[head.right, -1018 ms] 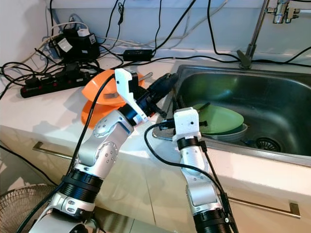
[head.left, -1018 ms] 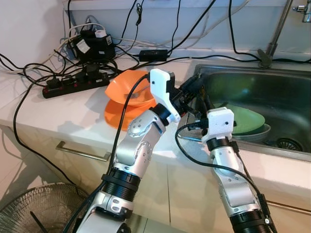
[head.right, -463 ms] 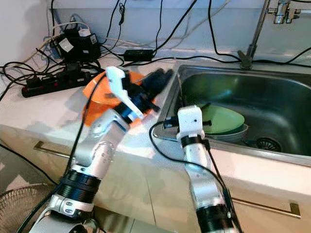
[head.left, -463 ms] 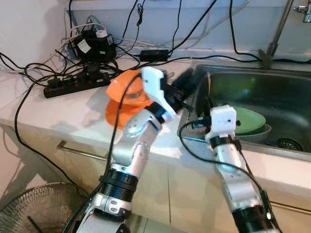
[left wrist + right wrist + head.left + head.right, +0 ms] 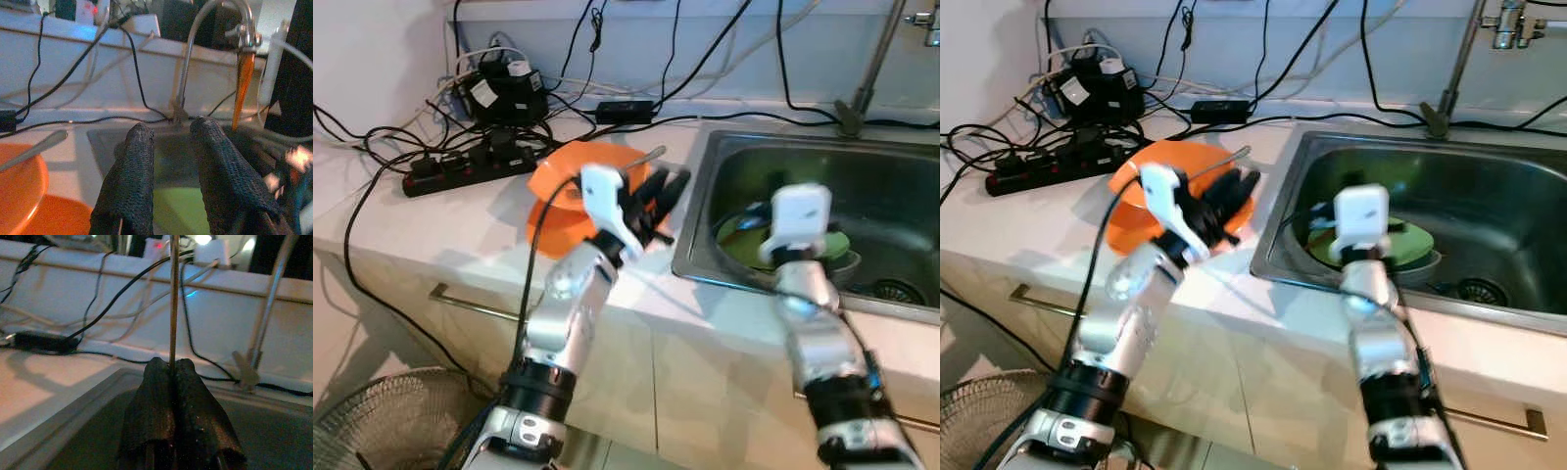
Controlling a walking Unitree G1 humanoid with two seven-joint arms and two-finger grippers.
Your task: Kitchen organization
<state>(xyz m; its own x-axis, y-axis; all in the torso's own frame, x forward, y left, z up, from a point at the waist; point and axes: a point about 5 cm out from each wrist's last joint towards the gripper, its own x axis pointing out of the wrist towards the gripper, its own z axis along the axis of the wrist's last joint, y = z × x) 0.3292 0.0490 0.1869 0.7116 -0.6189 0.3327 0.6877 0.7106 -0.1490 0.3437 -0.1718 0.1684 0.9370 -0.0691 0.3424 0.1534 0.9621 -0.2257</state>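
Left eye view: at the far left of the pale stone surface (image 5: 440, 225) a black power strip (image 5: 460, 168) lies in a tangle of black cables (image 5: 372, 147), with black adapters (image 5: 499, 90) behind it against the wall. Next come two stacked orange plastic bowls (image 5: 570, 196), the upper one tilted, and a slim metal utensil (image 5: 646, 155) rests across its rim with the handle pointing toward the sink. The left tool (image 5: 661, 193) hovers just over the bowls' right edge, beside the sink rim; in the left wrist view its two black fingers (image 5: 132, 171) stand parted with nothing between them. Right of that, the stainless steel sink (image 5: 891, 176) holds a round green plate (image 5: 1410, 240) lying on a grey dish near the drain (image 5: 896, 290). The right tool (image 5: 171, 374) sits above the plate inside the basin; its fingers are clenched on a thin upright brown stick (image 5: 173, 298). A chrome tap (image 5: 867, 69) rises behind the sink.
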